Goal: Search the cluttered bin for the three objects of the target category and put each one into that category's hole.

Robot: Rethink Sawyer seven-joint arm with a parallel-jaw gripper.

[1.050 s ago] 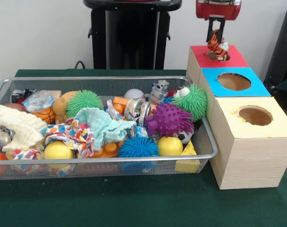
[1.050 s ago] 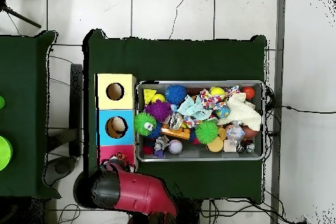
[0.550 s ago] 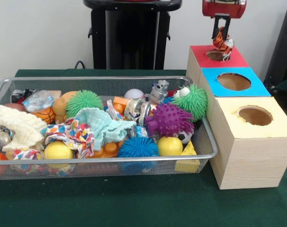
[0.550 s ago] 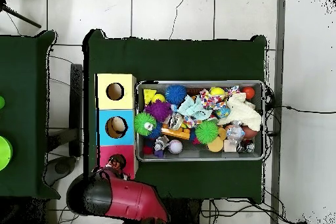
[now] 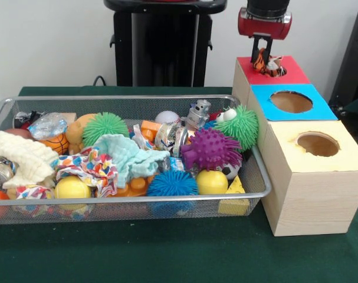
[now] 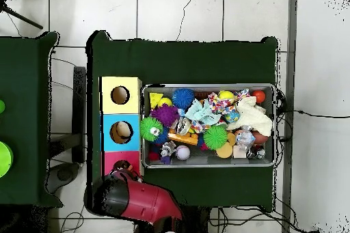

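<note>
A small orange striped tiger toy (image 5: 271,65) lies tilted at the hole of the red-topped box (image 5: 296,73), its lower part inside the rim. My gripper (image 5: 261,54) comes down on the toy's left end and is shut on it. In the overhead view the tiger toy (image 6: 124,171) shows at the red box (image 6: 109,158), with the arm's red and black head (image 6: 130,198) right beside it and covering the gripper. The wire bin (image 5: 167,98) holds several mixed toys, balls and cloths.
A blue-topped box (image 5: 320,109) and a yellow-topped box (image 5: 350,156) stand in a row with the red one, against the bin's right end. The pale inside of the blue box shows through its hole (image 6: 121,132). A black stand (image 5: 161,47) rises behind the bin.
The gripper has moved left and down with the tiger toy. The toy hung above the red box's hole before; now it rests lower, at the hole's rim.
</note>
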